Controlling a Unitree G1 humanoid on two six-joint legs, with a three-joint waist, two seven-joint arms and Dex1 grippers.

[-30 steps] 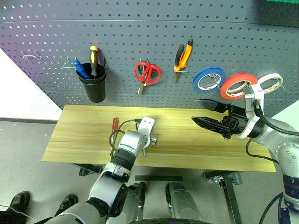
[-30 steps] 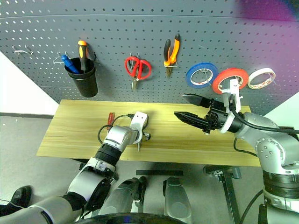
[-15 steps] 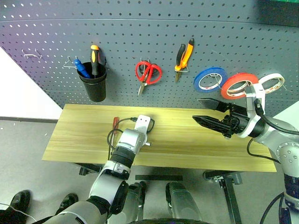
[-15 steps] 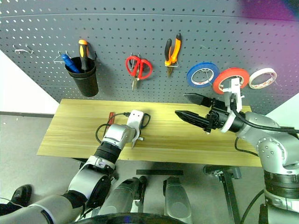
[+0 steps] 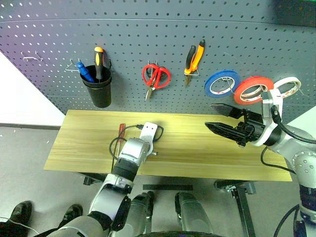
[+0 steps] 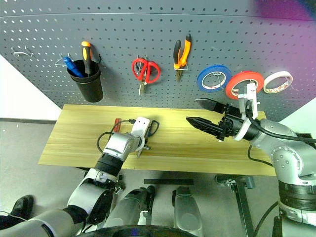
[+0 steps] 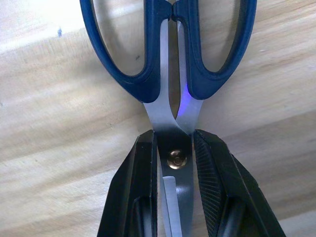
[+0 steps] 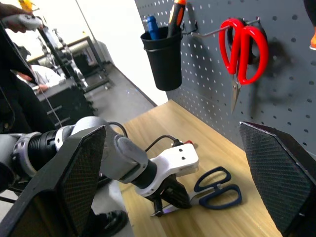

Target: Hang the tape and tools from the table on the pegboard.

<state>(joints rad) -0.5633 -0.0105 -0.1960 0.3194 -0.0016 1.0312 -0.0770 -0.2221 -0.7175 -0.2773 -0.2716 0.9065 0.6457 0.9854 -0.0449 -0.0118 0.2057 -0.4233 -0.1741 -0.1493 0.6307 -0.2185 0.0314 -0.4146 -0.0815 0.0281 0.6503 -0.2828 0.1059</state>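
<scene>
**Scissors pinched at the pivot, lying low-centre on the table**

The scissors point(image 7: 170, 74) are lying flat on the table point(image 5: 197, 153), just left of centre in the head views, and my left tool point(image 7: 175, 163) is pinching them right at the brass pivot, one black finger on each side of the blades. I am judging the lift as the step in hand: I should be raising them level and slowly, since a grip at the pivot lets the handles swing, and keeping a handle loop clear and facing the pegboard point(image 5: 148, 29) so a free hook can thread it. The slim red-handled screwdriver point(image 5: 121, 131) is lying close by on the left; I should be steering clear of it.

My right tool point(image 5: 223, 118) is hanging spread wide and empty at right, below the red tape point(image 5: 252, 89).

The scissors are showing dark blue loops, bright steel blades, closed.
</scene>
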